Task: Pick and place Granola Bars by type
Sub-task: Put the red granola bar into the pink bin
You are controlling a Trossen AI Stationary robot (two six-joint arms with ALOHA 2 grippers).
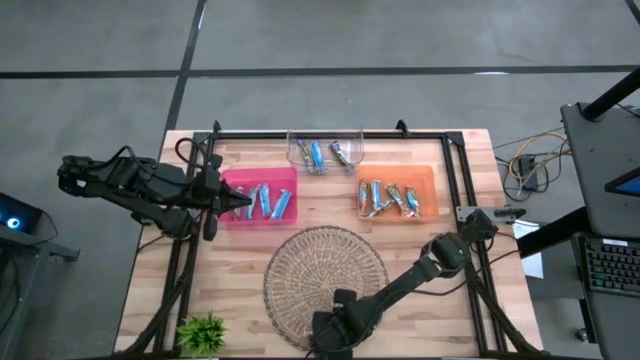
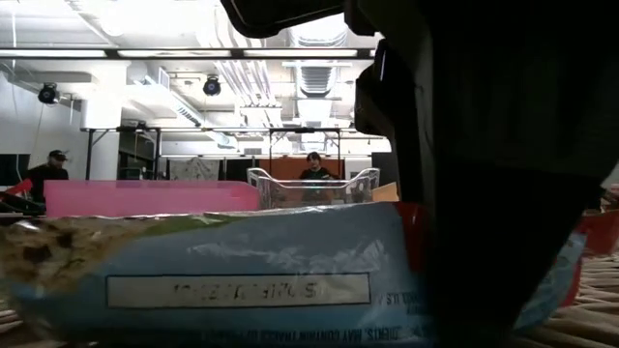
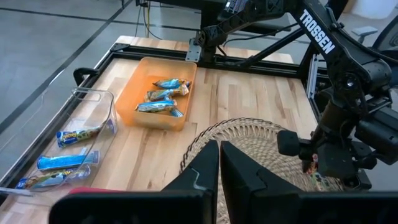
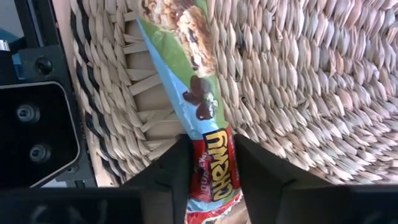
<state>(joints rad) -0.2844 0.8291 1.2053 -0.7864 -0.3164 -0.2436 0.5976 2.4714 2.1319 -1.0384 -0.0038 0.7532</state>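
Note:
A granola bar (image 4: 186, 68) in a green, blue and red wrapper lies on the round woven mat (image 1: 325, 270), by the mat's near edge; it fills the low view (image 2: 242, 280). My right gripper (image 4: 210, 149) points down over the mat's near edge (image 1: 335, 335) and is shut on the bar's red end. My left gripper (image 3: 219, 146) is shut on nothing and hovers over the pink tray (image 1: 228, 180), which holds blue-wrapped bars. More bars lie in the clear tray (image 1: 292, 150) and the orange tray (image 1: 432, 175). My right gripper pinches the bar's red end (image 4: 214, 168) between its two fingers, one on each long edge. The fingers come from above, pointing down, and lie across the bar. The bar lies flat on the woven mat, its green end stretching away from the fingers.
A black frame (image 1: 330, 133) runs around the trays at the far side. A small green plant (image 1: 203, 330) stands at the table's near left corner. Bare wood lies left and right of the mat. People show in the room behind the table.

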